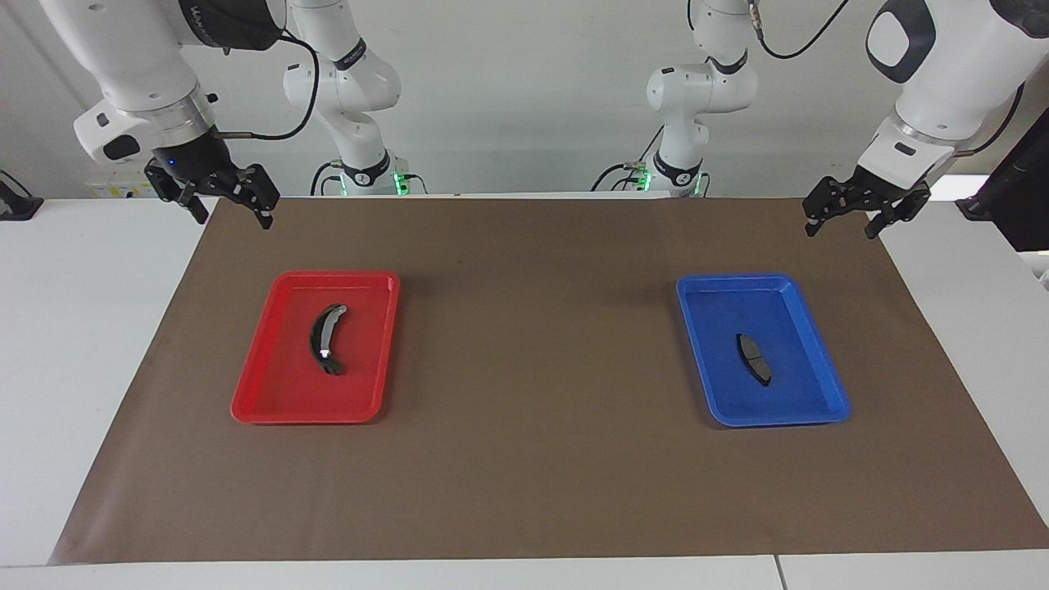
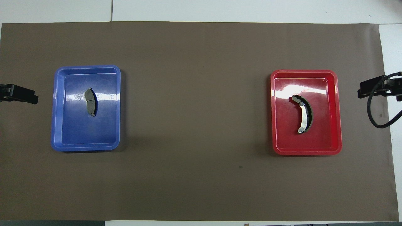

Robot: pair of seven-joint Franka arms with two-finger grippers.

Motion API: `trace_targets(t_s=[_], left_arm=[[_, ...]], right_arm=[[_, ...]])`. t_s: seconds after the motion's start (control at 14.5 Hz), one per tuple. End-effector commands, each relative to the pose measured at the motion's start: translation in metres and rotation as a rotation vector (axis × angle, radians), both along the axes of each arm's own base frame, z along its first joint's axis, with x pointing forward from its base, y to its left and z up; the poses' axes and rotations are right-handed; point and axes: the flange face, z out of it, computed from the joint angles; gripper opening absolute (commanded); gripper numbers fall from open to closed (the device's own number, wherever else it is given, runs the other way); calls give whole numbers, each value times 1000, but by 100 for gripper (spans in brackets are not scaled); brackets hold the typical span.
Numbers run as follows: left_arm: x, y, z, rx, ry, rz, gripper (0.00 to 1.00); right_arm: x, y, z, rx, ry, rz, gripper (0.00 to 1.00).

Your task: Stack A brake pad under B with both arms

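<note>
The short dark-grey brake pad A (image 1: 754,359) (image 2: 90,102) lies flat in a blue tray (image 1: 787,401) (image 2: 84,138) toward the left arm's end of the table. The long black crescent piece B (image 1: 326,338) (image 2: 304,114), with a pale inner strip, lies in a red tray (image 1: 287,393) (image 2: 314,141) toward the right arm's end. My left gripper (image 1: 842,223) (image 2: 19,93) hangs open and empty over the mat's edge, beside the blue tray. My right gripper (image 1: 233,213) (image 2: 373,87) hangs open and empty over the mat's edge near the red tray.
A brown mat (image 1: 533,369) covers the white table; both trays sit on it with a wide bare stretch between them. Two slimmer white arms with green-lit bases (image 1: 361,106) (image 1: 688,98) stand at the robots' end.
</note>
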Motion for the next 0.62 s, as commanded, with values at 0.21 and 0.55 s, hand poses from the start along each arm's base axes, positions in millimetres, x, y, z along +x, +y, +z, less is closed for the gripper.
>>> trace_targets(t_s=[0.21,0.55], left_arm=[[-5,-1,4,9,-13,-12,99],[-5,0,3,9,-12,-9,99]], right_arm=[[3,-1,2,5,2,16,100],[3,-1,1,6,4,16,100]])
